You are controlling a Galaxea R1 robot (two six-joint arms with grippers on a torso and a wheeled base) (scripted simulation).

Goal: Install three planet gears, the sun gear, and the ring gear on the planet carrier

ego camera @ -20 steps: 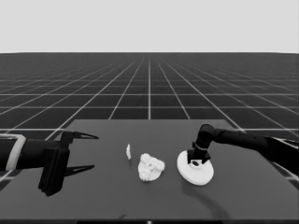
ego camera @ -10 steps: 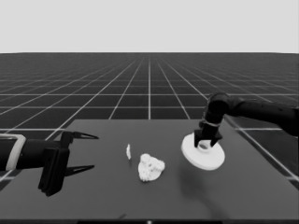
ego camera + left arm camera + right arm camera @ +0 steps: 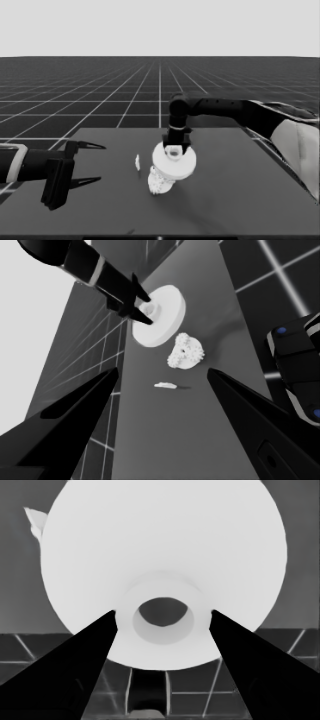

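Observation:
My right gripper (image 3: 175,148) is shut on the raised hub of the larger round part (image 3: 174,162) and holds it clear of the table. In the right wrist view the fingers (image 3: 95,645) press on both sides of the hub, and the part (image 3: 165,545) fills the picture. Just below and left of it in the head view, small toothed gears (image 3: 160,184) sit bunched on the smaller round part, whose own surface barely shows. The left wrist view shows this cluster (image 3: 185,352) beside the held part (image 3: 167,320). My left gripper (image 3: 92,163) waits open at the table's left end.
A thin white piece (image 3: 137,161) lies on the table left of the gear cluster, also seen in the left wrist view (image 3: 165,385). Dark machinery with blue lights (image 3: 295,370) stands at that view's edge. The table's far edge (image 3: 160,128) runs behind the right arm.
The right arm has lifted the larger round part off the table's right side and carried it left. It now hangs beside the gear cluster. The left arm has not moved.

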